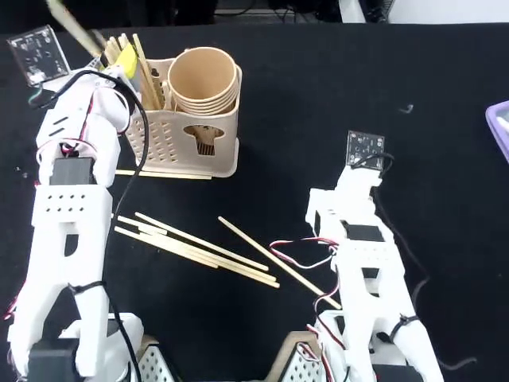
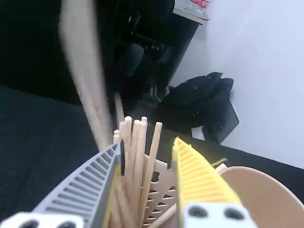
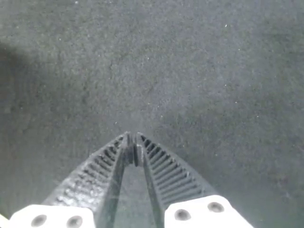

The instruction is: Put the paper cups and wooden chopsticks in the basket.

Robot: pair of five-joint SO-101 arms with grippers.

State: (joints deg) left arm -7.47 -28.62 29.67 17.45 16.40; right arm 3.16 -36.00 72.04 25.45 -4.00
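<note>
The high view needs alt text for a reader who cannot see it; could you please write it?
A basket holds stacked cups and upright chopsticks, with the left end effector open above them. Several loose chopsticks lie on the black table between the two arms; the right arm stands over bare table.

Even overhead light covers the black table [image 1: 318, 103]; a dim patch darkens it near my right gripper [image 3: 132, 148]. Past my left fingers [image 2: 199, 175] a wall [image 2: 266, 57] shines bright.
</note>
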